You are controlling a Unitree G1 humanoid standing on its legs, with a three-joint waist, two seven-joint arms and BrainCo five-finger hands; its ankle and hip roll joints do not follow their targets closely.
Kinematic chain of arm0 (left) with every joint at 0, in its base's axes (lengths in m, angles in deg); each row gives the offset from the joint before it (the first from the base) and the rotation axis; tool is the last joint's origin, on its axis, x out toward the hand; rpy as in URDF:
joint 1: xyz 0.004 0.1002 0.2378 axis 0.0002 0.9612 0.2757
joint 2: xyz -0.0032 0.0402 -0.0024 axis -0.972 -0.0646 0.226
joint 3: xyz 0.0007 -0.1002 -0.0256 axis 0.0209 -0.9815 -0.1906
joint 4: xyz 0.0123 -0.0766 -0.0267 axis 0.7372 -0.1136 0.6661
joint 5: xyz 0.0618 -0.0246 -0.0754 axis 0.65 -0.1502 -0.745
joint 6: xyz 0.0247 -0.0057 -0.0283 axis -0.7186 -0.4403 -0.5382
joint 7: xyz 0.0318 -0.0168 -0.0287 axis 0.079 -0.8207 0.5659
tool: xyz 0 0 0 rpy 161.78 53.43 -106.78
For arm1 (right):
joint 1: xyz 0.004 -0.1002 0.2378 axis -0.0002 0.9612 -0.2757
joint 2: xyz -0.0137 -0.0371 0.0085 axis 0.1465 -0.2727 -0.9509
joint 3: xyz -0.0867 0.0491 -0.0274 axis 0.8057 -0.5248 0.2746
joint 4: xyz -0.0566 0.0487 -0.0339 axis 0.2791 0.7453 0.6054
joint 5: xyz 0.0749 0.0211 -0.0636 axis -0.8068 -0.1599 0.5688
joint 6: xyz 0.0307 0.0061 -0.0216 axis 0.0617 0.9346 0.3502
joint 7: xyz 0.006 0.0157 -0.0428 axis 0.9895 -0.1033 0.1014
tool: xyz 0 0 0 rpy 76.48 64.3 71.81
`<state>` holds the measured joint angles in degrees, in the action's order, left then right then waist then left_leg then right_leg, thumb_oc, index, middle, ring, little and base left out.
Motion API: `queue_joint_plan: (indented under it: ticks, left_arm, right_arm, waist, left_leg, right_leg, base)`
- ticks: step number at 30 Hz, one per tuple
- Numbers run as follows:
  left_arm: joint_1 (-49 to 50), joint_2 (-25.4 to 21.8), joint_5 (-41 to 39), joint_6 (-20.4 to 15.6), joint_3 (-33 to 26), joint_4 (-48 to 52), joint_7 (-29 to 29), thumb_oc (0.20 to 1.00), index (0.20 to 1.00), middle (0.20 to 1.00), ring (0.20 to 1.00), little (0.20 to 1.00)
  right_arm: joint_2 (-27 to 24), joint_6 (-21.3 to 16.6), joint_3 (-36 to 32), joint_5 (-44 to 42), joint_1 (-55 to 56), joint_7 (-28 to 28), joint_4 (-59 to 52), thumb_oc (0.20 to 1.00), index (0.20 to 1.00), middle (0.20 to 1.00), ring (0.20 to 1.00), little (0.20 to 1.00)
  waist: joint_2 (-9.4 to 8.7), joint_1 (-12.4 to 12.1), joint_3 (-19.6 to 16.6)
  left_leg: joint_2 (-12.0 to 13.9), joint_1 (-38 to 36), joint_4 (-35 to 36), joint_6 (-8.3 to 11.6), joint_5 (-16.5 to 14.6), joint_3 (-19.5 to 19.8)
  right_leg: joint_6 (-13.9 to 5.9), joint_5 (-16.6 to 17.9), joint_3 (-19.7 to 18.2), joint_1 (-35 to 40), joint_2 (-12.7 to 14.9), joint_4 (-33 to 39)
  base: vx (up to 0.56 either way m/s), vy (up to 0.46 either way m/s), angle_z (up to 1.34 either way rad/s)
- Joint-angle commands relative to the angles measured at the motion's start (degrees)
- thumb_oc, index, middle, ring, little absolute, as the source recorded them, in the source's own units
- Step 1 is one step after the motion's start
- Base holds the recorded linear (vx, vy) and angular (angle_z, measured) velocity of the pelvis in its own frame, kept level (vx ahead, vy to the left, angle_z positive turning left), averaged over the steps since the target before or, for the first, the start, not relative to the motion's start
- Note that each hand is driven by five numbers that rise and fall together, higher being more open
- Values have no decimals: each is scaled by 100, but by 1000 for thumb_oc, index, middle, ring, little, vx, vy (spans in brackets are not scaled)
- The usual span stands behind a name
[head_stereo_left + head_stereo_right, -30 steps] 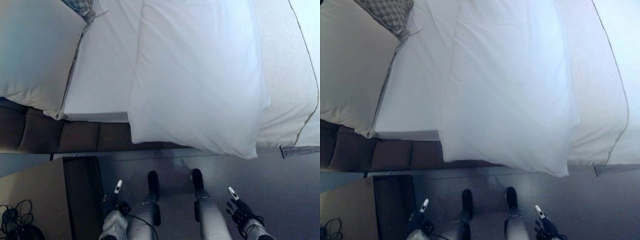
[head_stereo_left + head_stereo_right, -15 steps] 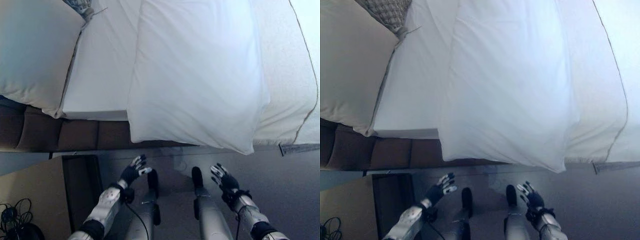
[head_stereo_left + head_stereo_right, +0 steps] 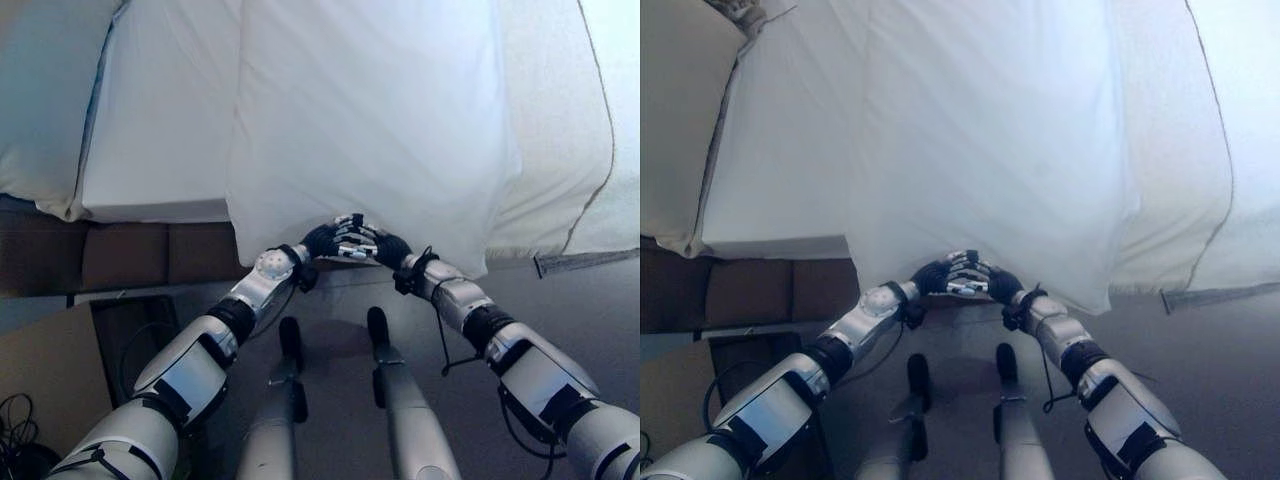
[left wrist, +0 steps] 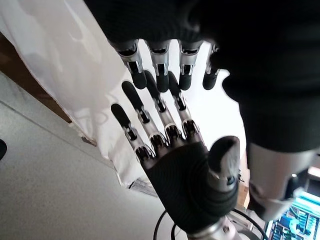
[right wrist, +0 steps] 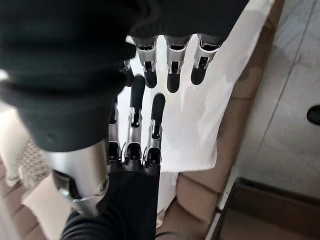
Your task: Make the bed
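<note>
Both arms reach forward and inward, forearms converging. Left hand (image 3: 325, 240) and right hand (image 3: 372, 246) meet at centre, fingertips pointing at each other and just about touching. Left hand's fingers (image 4: 159, 75) straight, spread slightly, holding nothing. Right hand's fingers (image 5: 172, 70) likewise straight and relaxed, thumb apart. Wrists roughly level, elbows bent out to the sides.

Plain white rectangular fabric cover (image 3: 365, 120) on a white bed sheet (image 3: 165, 130); cream textured bedspread (image 3: 555, 130) with thin dark piping on the right; brown padded bed base (image 3: 130, 255); grey floor (image 3: 590, 300)
</note>
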<state>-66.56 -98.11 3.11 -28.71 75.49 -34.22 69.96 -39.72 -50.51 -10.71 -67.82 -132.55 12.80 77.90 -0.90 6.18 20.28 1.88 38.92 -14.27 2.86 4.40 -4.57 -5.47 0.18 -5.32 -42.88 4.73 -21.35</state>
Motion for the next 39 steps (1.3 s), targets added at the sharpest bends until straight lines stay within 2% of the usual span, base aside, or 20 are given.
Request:
queue_joint_plan:
  ticks: [1, 7, 8, 9, 12, 16, 17, 20, 21, 26, 27, 30, 32, 33, 38, 39]
  left_arm:
    - [-693, 68, 474, -315, -200, -330, -522, 1000, 1000, 1000, 1000, 1000]
    - [-1743, -65, 1074, -381, -261, -1118, -1758, 1000, 1000, 1000, 1000, 1000]
    - [-2061, -169, 1535, -322, -183, -1314, -2266, 1000, 1000, 1000, 1000, 1000]
    - [-2063, -170, 1536, -322, -184, -1315, -2266, 1000, 1000, 1000, 1000, 1000]
    - [-2468, -542, 1520, -126, -324, -1546, -2728, 1000, 1000, 1000, 1000, 1000]
    - [-2710, -794, 1385, -17, -358, -1782, -2785, 1000, 1000, 1000, 1000, 1000]
    - [-2768, -993, 1397, 14, -384, -1883, -2862, 1000, 1000, 1000, 1000, 1000]
    - [-2743, -1179, 1373, 63, -454, -1982, -2892, 1000, 1000, 1000, 1000, 1000]
    - [-2634, -1307, 1427, 101, -519, -2017, -2981, 1000, 1000, 1000, 1000, 1000]
    - [-2233, -1777, 1849, 232, -502, -2202, -2824, 1000, 1000, 1000, 1000, 1000]
    - [-1923, -1885, 1959, 317, -670, -2343, -2789, 1000, 1000, 1000, 1000, 1000]
    - [-1584, -2011, 1896, 345, -960, -2376, -2778, 1000, 1000, 1000, 1000, 1000]
    - [-1293, -2105, 1842, 359, -1186, -2362, -2776, 1000, 1000, 1000, 1000, 1000]
    - [-820, -2220, 1918, 377, -1456, -2411, -2741, 1000, 1000, 1000, 1000, 1000]
    - [-348, -2312, 1961, 355, -1715, -2366, -2699, 1000, 1000, 1000, 1000, 1000]
    - [594, -2225, 1944, 234, -2179, -2256, -2628, 1000, 1000, 1000, 1000, 1000]
  right_arm:
    - [51, -231, -210, 100, -757, -346, 224, 1000, 1000, 1000, 1000, 1000]
    - [128, -466, -284, 295, -2058, -1056, 1097, 1000, 1000, 1000, 1000, 1000]
    - [79, -636, -183, 824, -2410, -1534, 1317, 1000, 1000, 1000, 1000, 1000]
    - [81, -636, -183, 825, -2412, -1535, 1317, 1000, 1000, 1000, 1000, 1000]
    - [-163, -533, -53, 1045, -2846, -1759, 1414, 1000, 1000, 1000, 1000, 1000]
    - [-297, -400, -11, 1139, -3096, -1929, 1892, 1000, 1000, 1000, 1000, 1000]
    - [-419, -340, 11, 1220, -3211, -2023, 2150, 1000, 1000, 1000, 1000, 1000]
    - [-646, -317, -121, 1191, -3188, -2151, 2359, 1000, 1000, 1000, 1000, 1000]
    - [-816, -330, -223, 1247, -3086, -2293, 2408, 1000, 1000, 1000, 1000, 1000]
    - [-1213, -284, -285, 1410, -2799, -2254, 2440, 1000, 1000, 1000, 1000, 1000]
    - [-1405, -262, -403, 1536, -2554, -2250, 2530, 1000, 1000, 1000, 1000, 1000]
    - [-1571, -258, -608, 1519, -2237, -2266, 2513, 1000, 1000, 1000, 1000, 1000]
    - [-1731, -243, -796, 1546, -1983, -2297, 2540, 1000, 1000, 1000, 1000, 1000]
    - [-1882, -260, -1031, 1536, -1634, -2323, 2508, 1000, 1000, 1000, 1000, 1000]
    - [-1952, -301, -1269, 1495, -1221, -2293, 2336, 1000, 1000, 1000, 1000, 1000]
    - [-1917, -339, -1746, 1478, -378, -2304, 2182, 1000, 1000, 1000, 1000, 1000]
  waist:
    - [26, 1, 199]
    - [14, 6, 362]
    - [35, -14, 434]
    - [37, -10, 407]
    - [14, 0, 437]
    - [10, -4, 476]
    - [23, -13, 517]
    - [38, -17, 528]
    - [49, -22, 530]
    - [32, -25, 518]
    - [34, -31, 524]
    - [35, -39, 527]
    - [53, -53, 524]
    - [60, -70, 543]
    - [62, -72, 506]
    - [50, -116, 444]
  left_leg:
    - [113, 676, -986, 183, -517, -84]
    - [195, 1473, -1655, 237, -651, -31]
    - [206, 1708, -1870, 242, -699, 16]
    - [202, 1743, -1867, 241, -685, 17]
    - [206, 2040, -2196, 238, -788, 79]
    - [214, 2177, -2363, 255, -855, 92]
    - [196, 2185, -2393, 245, -882, 124]
    - [188, 2198, -2388, 245, -893, 116]
    - [187, 2168, -2337, 250, -876, 108]
    - [179, 2025, -2226, 256, -849, 118]
    - [184, 1891, -2141, 257, -845, 136]
    - [200, 1733, -2031, 268, -818, 125]
    - [185, 1563, -1841, 273, -767, 144]
    - [193, 1303, -1563, 299, -691, 137]
    - [160, 1015, -1197, 320, -539, 143]
    - [65, 199, -420, 367, -259, 178]
  right_leg:
    - [-271, 230, -54, -526, -25, -150]
    - [-216, 72, 24, -1306, -35, -797]
    - [-168, -21, 35, -1518, -60, -1015]
    - [-169, -10, 35, -1553, -58, -1013]
    - [-91, -186, 97, -1831, -76, -1378]
    - [-86, -244, 122, -1927, -84, -1512]
    - [-82, -264, 133, -1939, -100, -1554]
    - [-74, -276, 162, -1949, -80, -1550]
    - [-68, -293, 165, -1915, -68, -1498]
    - [-59, -309, 186, -1786, -71, -1414]
    - [-57, -297, 173, -1661, -90, -1328]
    - [-58, -278, 166, -1504, -91, -1208]
    - [-66, -250, 188, -1342, -86, -1066]
    - [-76, -200, 222, -1044, -72, -801]
    - [-104, -85, 235, -740, -62, -458]
    - [-143, 94, 289, 92, -51, 233]
  base:
    - [-43, -20, -4]
    - [-25, -22, -4]
    - [0, 0, 0]
    - [16, -53, -4]
    - [31, -44, -1]
    - [18, -13, 2]
    - [27, -19, 3]
    - [0, 0, 0]
    - [0, 0, 0]
    - [0, 0, 0]
    - [0, 0, 0]
    - [0, 0, 0]
    - [0, -23, 1]
    - [-5, -36, 4]
    - [13, -20, 10]
    - [51, -36, 1]
